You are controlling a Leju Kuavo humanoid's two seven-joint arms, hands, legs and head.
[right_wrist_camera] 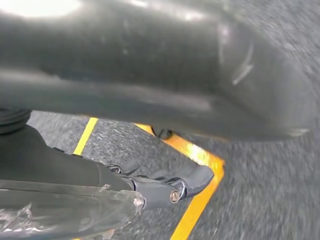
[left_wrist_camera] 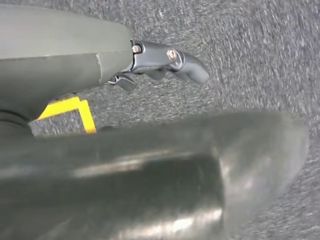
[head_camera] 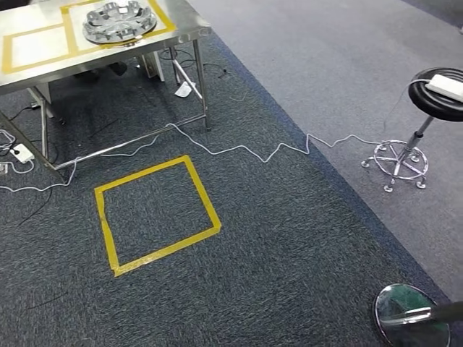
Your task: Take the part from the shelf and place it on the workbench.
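We see the part (head_camera: 119,21), a silver spoked wheel-cover-like disc, lying flat inside a yellow tape frame (head_camera: 163,25) on the worktop (head_camera: 38,69), likely its marked drop spot. Our left hand (left_wrist_camera: 158,62) and right hand (right_wrist_camera: 166,182) hang over carpet, fingers released, grasping nothing.
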